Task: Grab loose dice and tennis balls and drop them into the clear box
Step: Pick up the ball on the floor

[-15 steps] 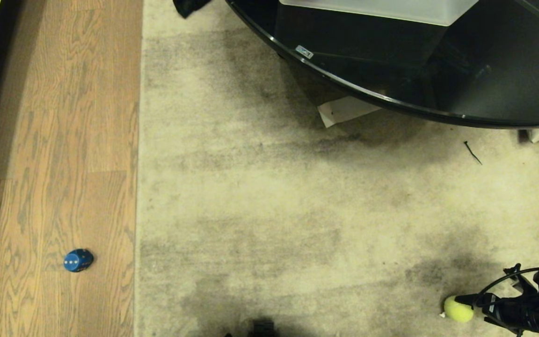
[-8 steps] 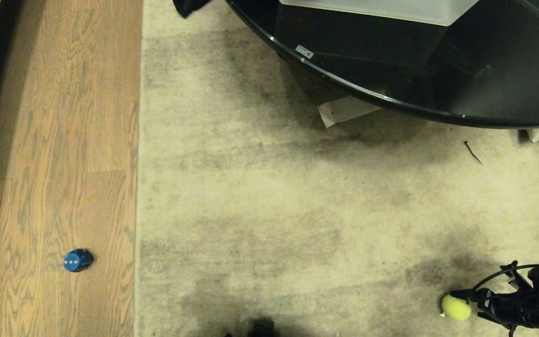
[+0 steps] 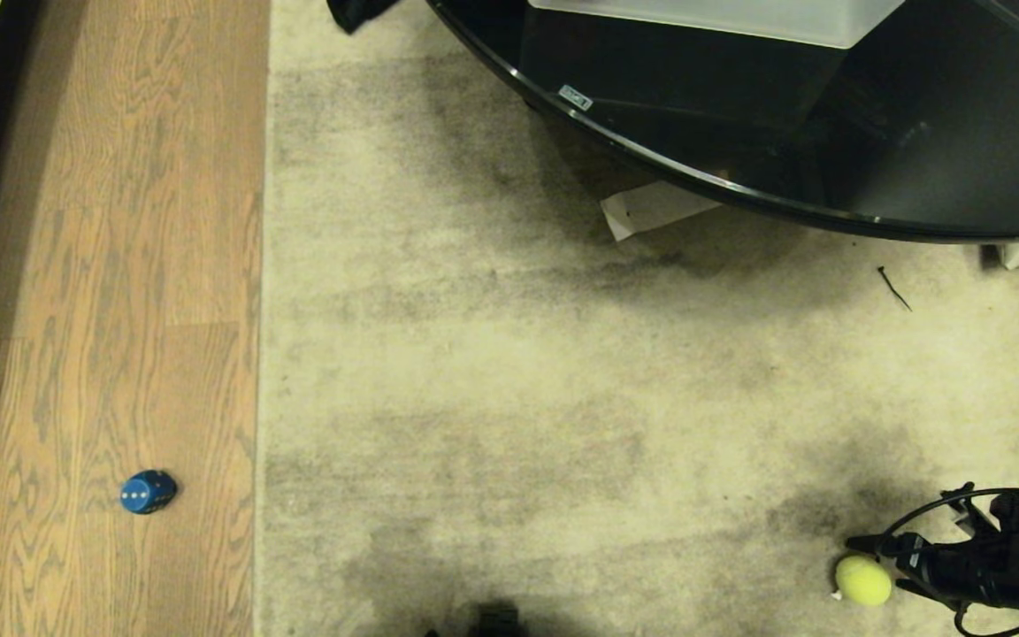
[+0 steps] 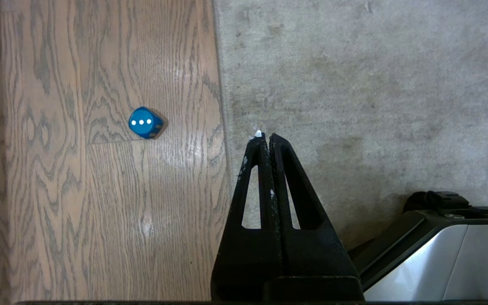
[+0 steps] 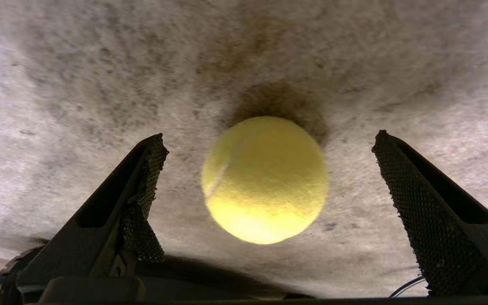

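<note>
A yellow-green tennis ball [image 3: 862, 580] lies on the carpet at the near right. My right gripper [image 3: 879, 563] is low beside it and open. In the right wrist view the tennis ball [image 5: 265, 180] sits between the wide-spread fingers of the right gripper [image 5: 269, 139], touching neither. A blue die [image 3: 147, 492] rests on the wooden floor at the near left, three white pips showing in the left wrist view on the die [image 4: 145, 122]. My left gripper [image 4: 265, 136] hangs parked and shut, empty, over the carpet edge. The clear box [image 3: 722, 19] stands on the black table at the top.
The round black table [image 3: 739, 190] overhangs the carpet at the far right. A white sheet of paper [image 3: 651, 208] lies under its rim and a small black tie [image 3: 894, 288] on the carpet. The robot's base [image 4: 439, 254] is beside the left gripper.
My right gripper has shifted slightly away from me, so its far finger now reaches past the ball's far side. The ball has barely moved. The die and left gripper are unchanged.
</note>
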Available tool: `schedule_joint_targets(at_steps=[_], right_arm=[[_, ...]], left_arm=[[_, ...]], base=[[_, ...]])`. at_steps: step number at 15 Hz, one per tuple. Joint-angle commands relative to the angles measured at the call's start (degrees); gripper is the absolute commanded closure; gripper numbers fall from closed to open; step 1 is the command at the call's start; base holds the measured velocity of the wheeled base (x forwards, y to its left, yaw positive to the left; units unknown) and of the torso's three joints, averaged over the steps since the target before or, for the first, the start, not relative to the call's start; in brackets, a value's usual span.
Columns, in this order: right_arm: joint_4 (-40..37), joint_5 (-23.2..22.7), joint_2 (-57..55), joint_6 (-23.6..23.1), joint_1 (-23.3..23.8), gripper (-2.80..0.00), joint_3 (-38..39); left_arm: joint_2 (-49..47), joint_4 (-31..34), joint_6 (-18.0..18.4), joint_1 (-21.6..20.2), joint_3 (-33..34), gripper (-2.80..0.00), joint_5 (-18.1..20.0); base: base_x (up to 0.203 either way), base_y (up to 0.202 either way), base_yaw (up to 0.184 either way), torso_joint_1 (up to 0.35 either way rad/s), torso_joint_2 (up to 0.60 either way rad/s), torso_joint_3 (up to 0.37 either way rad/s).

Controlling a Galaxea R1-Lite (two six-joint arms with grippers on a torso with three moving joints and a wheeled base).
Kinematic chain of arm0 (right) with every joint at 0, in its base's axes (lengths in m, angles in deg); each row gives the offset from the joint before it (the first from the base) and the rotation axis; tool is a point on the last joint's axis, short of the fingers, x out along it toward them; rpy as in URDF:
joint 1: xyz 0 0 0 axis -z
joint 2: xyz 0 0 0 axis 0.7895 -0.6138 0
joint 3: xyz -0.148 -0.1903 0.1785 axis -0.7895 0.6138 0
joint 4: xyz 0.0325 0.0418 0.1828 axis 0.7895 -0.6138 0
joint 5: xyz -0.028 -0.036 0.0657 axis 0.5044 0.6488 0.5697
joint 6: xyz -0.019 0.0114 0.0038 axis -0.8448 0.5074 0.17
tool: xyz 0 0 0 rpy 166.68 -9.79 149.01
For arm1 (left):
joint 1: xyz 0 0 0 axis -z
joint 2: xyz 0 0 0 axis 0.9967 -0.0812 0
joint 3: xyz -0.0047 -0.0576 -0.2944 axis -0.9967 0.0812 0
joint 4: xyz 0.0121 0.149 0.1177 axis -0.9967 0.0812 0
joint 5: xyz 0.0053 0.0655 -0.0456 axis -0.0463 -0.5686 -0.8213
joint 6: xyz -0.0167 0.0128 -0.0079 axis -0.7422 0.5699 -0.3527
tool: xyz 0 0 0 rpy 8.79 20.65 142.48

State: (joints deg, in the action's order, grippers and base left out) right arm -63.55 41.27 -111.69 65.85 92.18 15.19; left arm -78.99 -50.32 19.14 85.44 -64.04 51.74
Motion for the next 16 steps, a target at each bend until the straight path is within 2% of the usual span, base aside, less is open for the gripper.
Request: schedule_joint_targets(at_steps=[1, 8, 12, 16], right_arm=[[-1.7, -0.2, 0.3, 0.0, -0.5, -2.8, -1.0], [-2.7, -0.5, 2.5, -0.7, -0.5, -2.8, 2.5], [-8.1, -0.7, 3.1, -6.9, -0.2, -2.8, 2.7], [-9.1, -0.1, 2.7, -8.6, 0.5, -2.8, 2.6]], left_arm=[[0.0, 0.0, 0.0, 0.0, 0.1, 0.0, 0.0], [0.0, 0.0, 0.0, 0.0, 0.1, 0.0, 0.0], [0.0, 0.0, 0.0, 0.0, 0.1, 0.0, 0.0], [0.0, 0.0, 0.0, 0.0, 0.1, 0.0, 0.0]], base=[[0.0, 0.0, 0.0, 0.0, 0.0, 0.0], [0.0, 0.0, 0.0, 0.0, 0.0, 0.0], [0.0, 0.0, 0.0, 0.0, 0.0, 0.0], [0.0, 0.0, 0.0, 0.0, 0.0, 0.0]])
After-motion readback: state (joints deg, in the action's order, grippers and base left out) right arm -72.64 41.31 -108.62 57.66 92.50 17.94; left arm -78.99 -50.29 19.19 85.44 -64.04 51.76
